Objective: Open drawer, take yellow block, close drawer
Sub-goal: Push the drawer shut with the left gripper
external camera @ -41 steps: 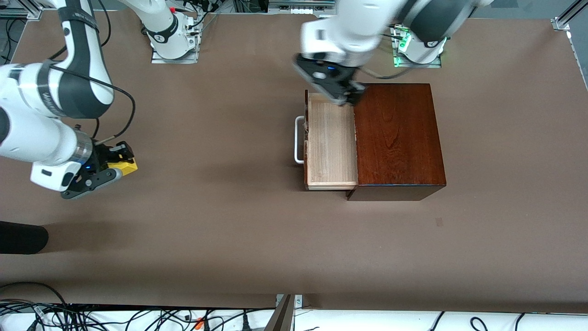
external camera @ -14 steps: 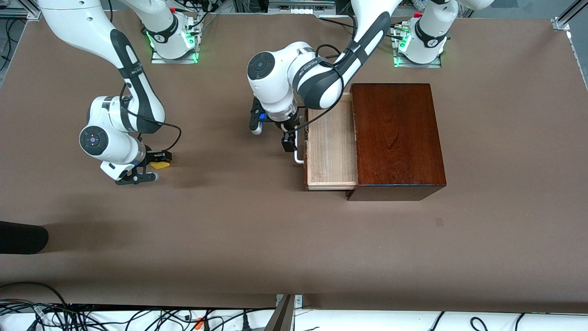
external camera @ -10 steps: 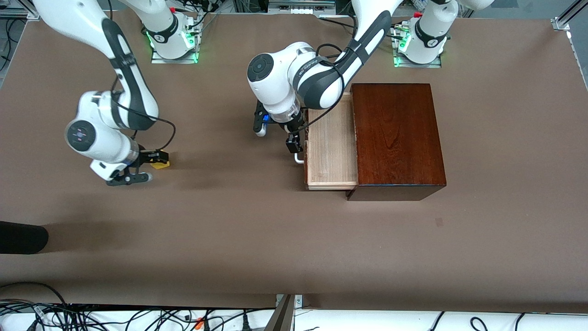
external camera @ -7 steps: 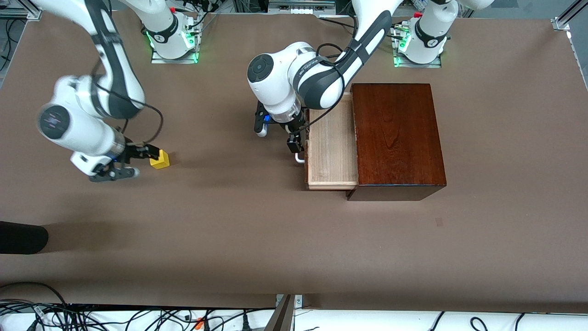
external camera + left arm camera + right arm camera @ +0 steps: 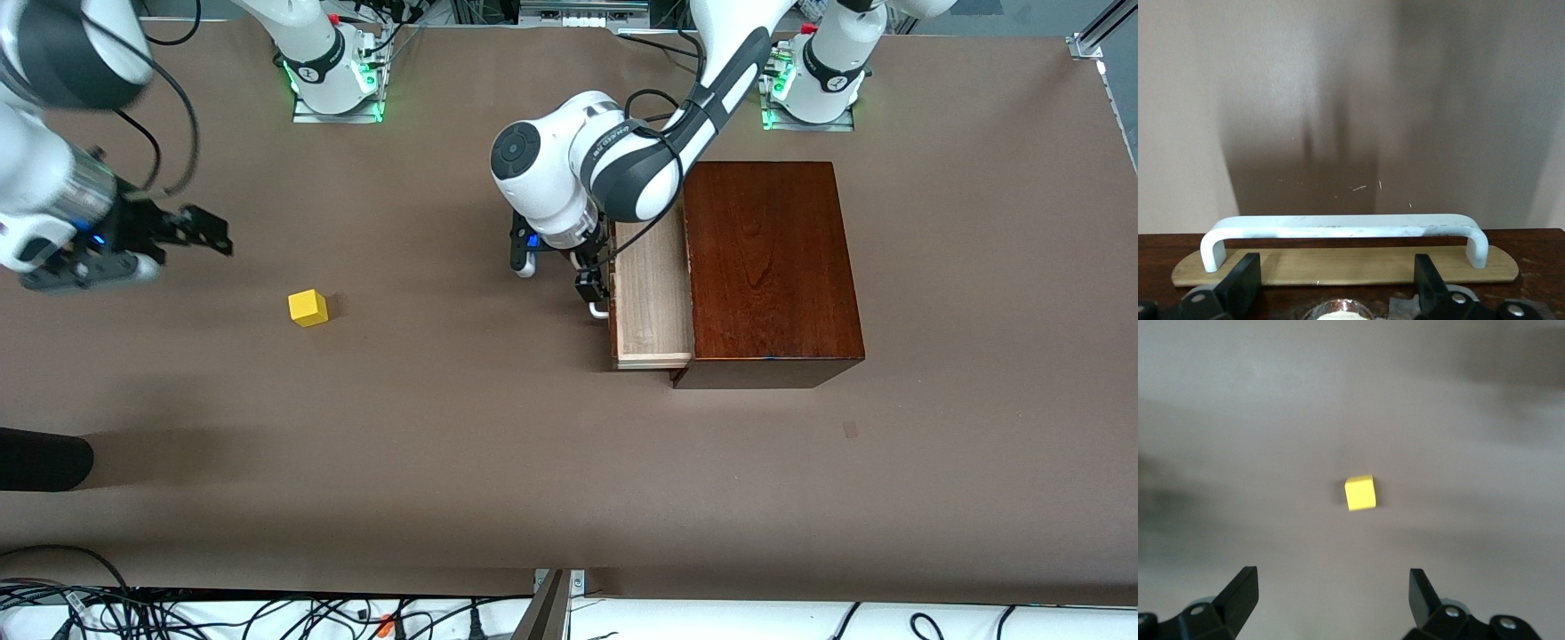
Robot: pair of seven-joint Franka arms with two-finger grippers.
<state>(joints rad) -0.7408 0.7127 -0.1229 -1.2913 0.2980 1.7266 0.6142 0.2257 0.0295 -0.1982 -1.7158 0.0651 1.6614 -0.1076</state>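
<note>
I am holding my left two-finger gripper [image 5: 597, 286] at the white U-shaped bar handle [image 5: 601, 310] of the pale light-wood sliding drawer [image 5: 653, 298], right of centre in the front view. In the left wrist view my black fingers [image 5: 1245, 283] are standing spread, one near each end of the handle [image 5: 1345, 227], not pinching it. The bar is showing grey scuffs and is sitting above a light oval backplate on the dark reddish-brown drawer front [image 5: 1538, 257]. The drawer is sticking partly out of the glossy dark mahogany box [image 5: 769, 267], toward the right arm's end of the table; its bare pale floor is showing wood grain.

I am holding my right two-finger gripper [image 5: 182, 236] in the air at the upper left of the front view, over bare brown table [image 5: 444, 444]. Its fingers [image 5: 1241, 590] are spread wide and gripping nothing.

The small bright yellow cube [image 5: 308, 308] is resting on the table left of centre in the front view, well apart from the drawer and from both grippers. Its faces are plain, the top lit brighter than the sides. In the right wrist view the cube [image 5: 1360, 493] is appearing alone on the table, in line with the gap between my fingers.
</note>
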